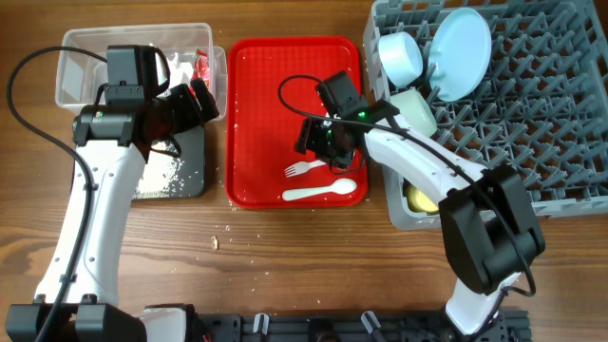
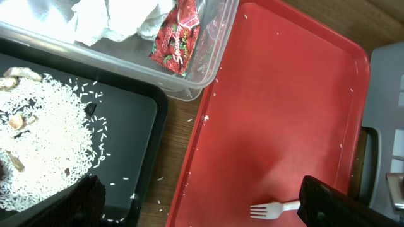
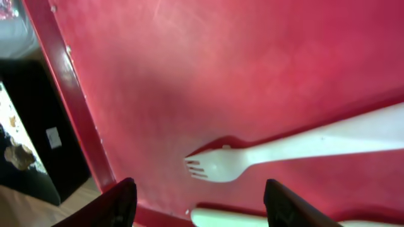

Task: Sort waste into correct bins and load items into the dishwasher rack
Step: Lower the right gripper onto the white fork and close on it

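A white fork [image 1: 304, 169] and white spoon [image 1: 319, 193] lie on the flat red tray [image 1: 275, 85]. My right gripper [image 1: 321, 144] hovers open just above the fork [image 3: 252, 157], the spoon [image 3: 227, 219] at its lower edge. My left gripper [image 1: 195, 100] is open and empty over the gap between the black tray [image 1: 180, 176] and the clear tub [image 1: 85, 66]. The tub holds white tissue [image 2: 113, 19] and a red wrapper [image 2: 177, 41]. The black tray [image 2: 126, 120] holds rice and brown scraps [image 2: 16, 120]. The grey rack [image 1: 532, 104] holds a pale blue plate [image 1: 461, 52], bowls [image 1: 399, 57] and a yellow cup [image 1: 421, 199].
Loose rice grains lie on the wooden table [image 1: 285, 256] near the trays and on the red tray [image 2: 284, 94]. The rack stands hard against the red tray's right side. My right arm reaches across the rack's left edge.
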### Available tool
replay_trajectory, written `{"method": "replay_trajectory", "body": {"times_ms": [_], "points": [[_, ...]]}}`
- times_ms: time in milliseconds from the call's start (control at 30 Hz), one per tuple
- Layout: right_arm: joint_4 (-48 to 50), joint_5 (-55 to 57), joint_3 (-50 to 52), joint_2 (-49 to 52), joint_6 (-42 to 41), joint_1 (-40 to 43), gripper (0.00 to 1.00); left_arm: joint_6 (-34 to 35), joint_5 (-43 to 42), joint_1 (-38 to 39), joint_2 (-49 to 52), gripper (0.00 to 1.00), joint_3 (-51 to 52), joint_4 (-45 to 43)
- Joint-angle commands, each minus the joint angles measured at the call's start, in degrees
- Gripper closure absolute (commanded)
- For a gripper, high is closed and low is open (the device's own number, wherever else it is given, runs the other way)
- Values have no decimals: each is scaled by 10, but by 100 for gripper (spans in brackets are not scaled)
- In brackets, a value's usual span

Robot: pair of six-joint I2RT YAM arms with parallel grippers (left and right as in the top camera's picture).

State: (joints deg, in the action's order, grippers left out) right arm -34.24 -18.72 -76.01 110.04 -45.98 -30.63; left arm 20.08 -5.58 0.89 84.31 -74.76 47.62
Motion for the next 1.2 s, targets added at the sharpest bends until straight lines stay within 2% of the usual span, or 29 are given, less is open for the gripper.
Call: {"method": "replay_trajectory", "body": {"times_ms": [0,133,400,600,800,933,1167], "points": [[-17,-16,-10,-7,-26,-14,45,1,3,-3,2,0,-5,0],[-27,52,8,-2,-107,-45,50,1,3,-3,2,0,-5,0],[-21,61,8,22,-136,-67,51,1,3,-3,2,0,-5,0],[-21,104,8,42,-243,-72,51,1,3,-3,2,0,-5,0],[20,103,8,73,-262,-74,51,1,3,-3,2,0,-5,0],[27,103,8,77,-262,-74,80,1,3,-3,2,0,-5,0],[37,95,8,77,-249,-74,89,1,3,-3,2,0,-5,0]]}}
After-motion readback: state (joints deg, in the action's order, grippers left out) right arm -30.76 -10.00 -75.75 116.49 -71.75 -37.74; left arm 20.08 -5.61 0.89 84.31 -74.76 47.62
